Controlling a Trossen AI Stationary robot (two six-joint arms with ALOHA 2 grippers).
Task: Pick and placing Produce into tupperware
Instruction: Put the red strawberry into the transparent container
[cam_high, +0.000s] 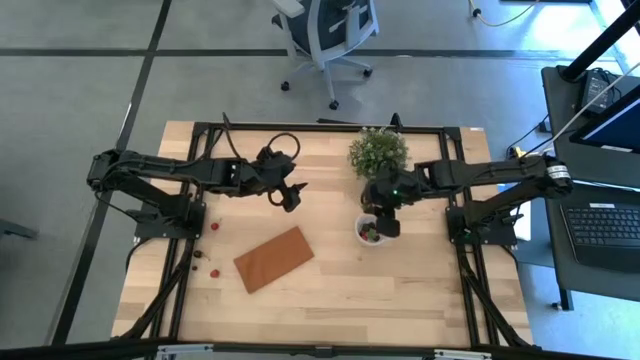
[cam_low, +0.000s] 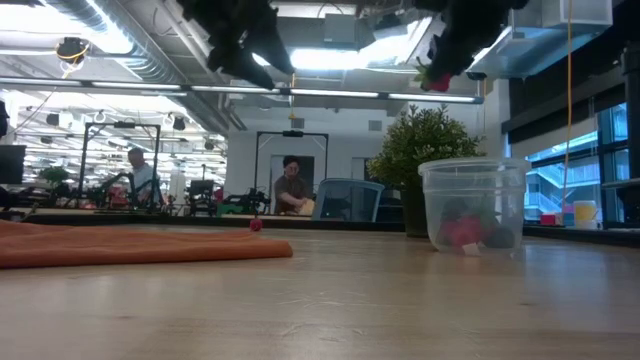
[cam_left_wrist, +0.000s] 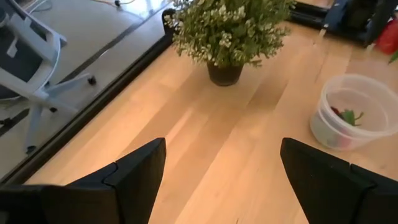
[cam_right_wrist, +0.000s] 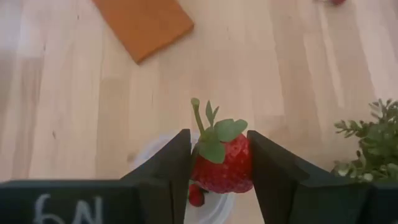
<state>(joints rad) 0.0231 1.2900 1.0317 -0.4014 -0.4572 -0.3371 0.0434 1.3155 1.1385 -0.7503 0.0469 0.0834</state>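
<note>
Strawberry (cam_right_wrist: 222, 165): clamped between the two fingers of the right claw (cam_right_wrist: 219, 168), green leaves up, at lower centre of the right wrist frame.
Cup (cam_high: 368, 231): right of centre in the high frame, directly under the held strawberry; its rim showed just below the fruit in the right wrist view.
Cup contents: at least one red piece and some darker fruit (cam_low: 465, 230) lay at the bottom, seen through the clear wall.
Right claw: partly closed on the strawberry, hanging above the cup, at upper right of the low frame.
Left claw (cam_left_wrist: 221, 180): fingers spread wide, nothing between them; it hung over bare table (cam_high: 420, 300) at upper centre-left of the high frame.
Loose fruit: a few red pieces (cam_high: 214, 226) lay at the left side of the table, near the left arm's base and well apart from the cup.
Other items: brown board (cam_high: 274, 258) lay left of the cup; potted plant (cam_high: 378, 152) stood just behind it.
Progress: partly done, judged. Some fruit was in, one strawberry was ready to drop, and the left-side pieces remained.
</note>
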